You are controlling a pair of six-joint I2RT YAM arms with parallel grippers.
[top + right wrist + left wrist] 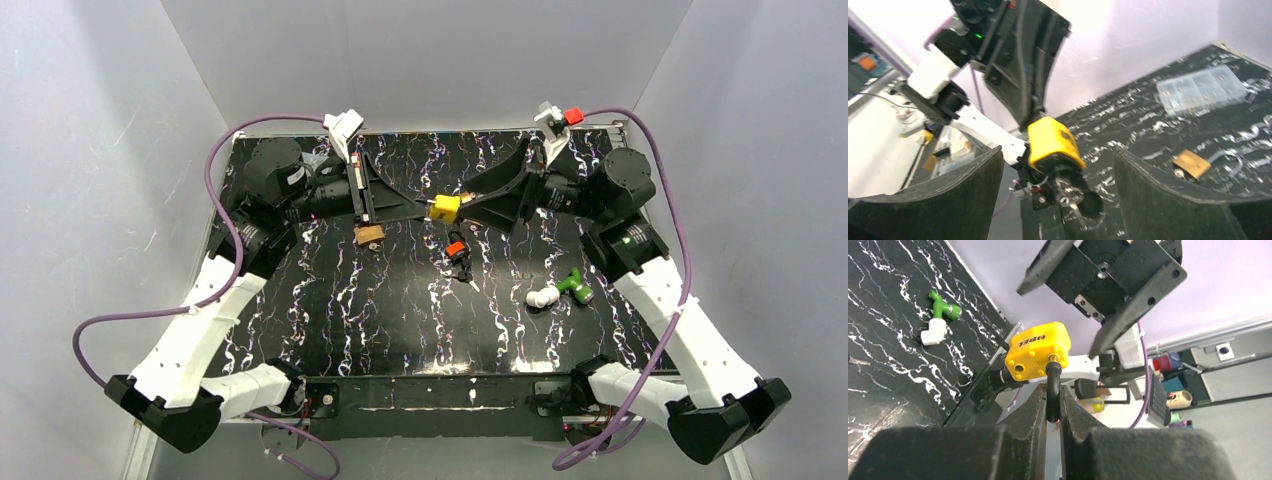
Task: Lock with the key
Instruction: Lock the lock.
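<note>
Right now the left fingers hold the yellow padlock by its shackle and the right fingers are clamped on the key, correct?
Not quite. The left fingers do grip the yellow padlock by its shackle, but the right fingers are spread wide open, with the key between them and untouched. The right wrist view shows it.

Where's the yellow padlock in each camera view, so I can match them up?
Top external: the yellow padlock is upper centre, slightly right of the midline.
Left wrist: the padlock is mid-frame, held in the left gripper.
Right wrist: centre, between the spread fingers of the right gripper.
Shared landmark: the black marbled table.
</note>
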